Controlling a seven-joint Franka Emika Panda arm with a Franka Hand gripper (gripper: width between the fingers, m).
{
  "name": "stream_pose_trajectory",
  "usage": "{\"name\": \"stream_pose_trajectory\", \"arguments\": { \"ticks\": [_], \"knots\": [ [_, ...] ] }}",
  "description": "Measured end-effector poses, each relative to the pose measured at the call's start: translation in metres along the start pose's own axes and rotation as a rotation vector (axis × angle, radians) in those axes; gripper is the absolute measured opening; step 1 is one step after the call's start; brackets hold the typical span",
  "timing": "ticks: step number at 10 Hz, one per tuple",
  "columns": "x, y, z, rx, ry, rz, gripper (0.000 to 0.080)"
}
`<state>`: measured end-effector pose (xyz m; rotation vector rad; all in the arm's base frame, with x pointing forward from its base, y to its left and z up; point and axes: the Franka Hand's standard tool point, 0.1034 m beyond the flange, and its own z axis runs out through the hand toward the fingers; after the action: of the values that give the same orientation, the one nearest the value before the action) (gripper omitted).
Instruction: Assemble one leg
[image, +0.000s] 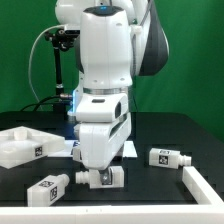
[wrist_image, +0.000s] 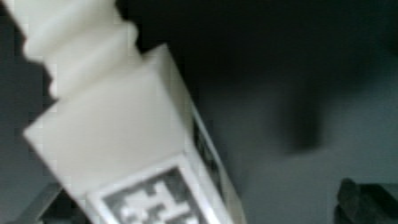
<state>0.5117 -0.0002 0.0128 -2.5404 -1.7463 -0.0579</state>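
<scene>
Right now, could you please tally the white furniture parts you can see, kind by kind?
Legs: 3, one on the exterior view's left, one on its right, one at the claw.
Panel: 1.
Total: 4.

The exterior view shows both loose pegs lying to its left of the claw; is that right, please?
Not quite: only one peg lies on the exterior view's left of the claw; the other peg lies on its right, as the exterior view shows.
</scene>
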Motion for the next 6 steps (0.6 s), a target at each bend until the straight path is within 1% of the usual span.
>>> {"name": "stream_pose_trajectory", "arguments": {
  "ticks": [1,2,3,4,5,6],
  "knots": [
    [0.001,0.000,0.000,-0.001,0.000,0.001,0.0627],
    [0.000,0.000,0.000,-0.001,0.000,0.001,0.0627],
    [0.000,0.000,0.000,0.000,0.000,0.001,0.0480],
    [0.000,0.000,0.000,0.000,0.000,0.002,0.0480],
    [-0.005,0.003,-0.003,0.000,-0.003,-0.017,0.0281],
    [-0.019,0.010,-0.017,-0.011,-0.010,-0.012,0.0284]
  ]
}}
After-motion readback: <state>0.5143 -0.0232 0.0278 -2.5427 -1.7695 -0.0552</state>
